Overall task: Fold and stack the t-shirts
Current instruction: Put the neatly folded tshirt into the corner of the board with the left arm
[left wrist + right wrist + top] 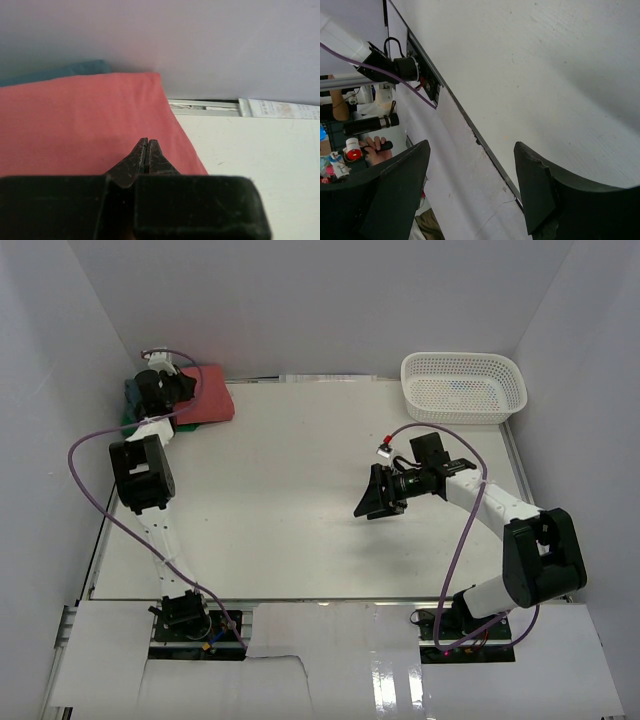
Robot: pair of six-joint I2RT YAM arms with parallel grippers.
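A folded coral-red t-shirt [210,395] lies on top of a stack in the table's far left corner. Beneath it the slate-blue t-shirt [131,390] peeks out at the left, and a sliver of the green t-shirt [127,421] shows at the near edge. My left gripper [165,386] hovers over that stack. In the left wrist view its tips [146,143] are pressed together with nothing between them, just over the coral-red t-shirt [75,120], with the slate-blue t-shirt [60,72] behind. My right gripper [375,502] hangs open above the table's middle, its fingers [540,185] wide apart and empty.
A white mesh basket [463,387] stands at the far right corner. White walls close in the table at the back and both sides. The left arm [140,470] stretches along the left edge. A purple cable [462,530] loops beside the right arm.
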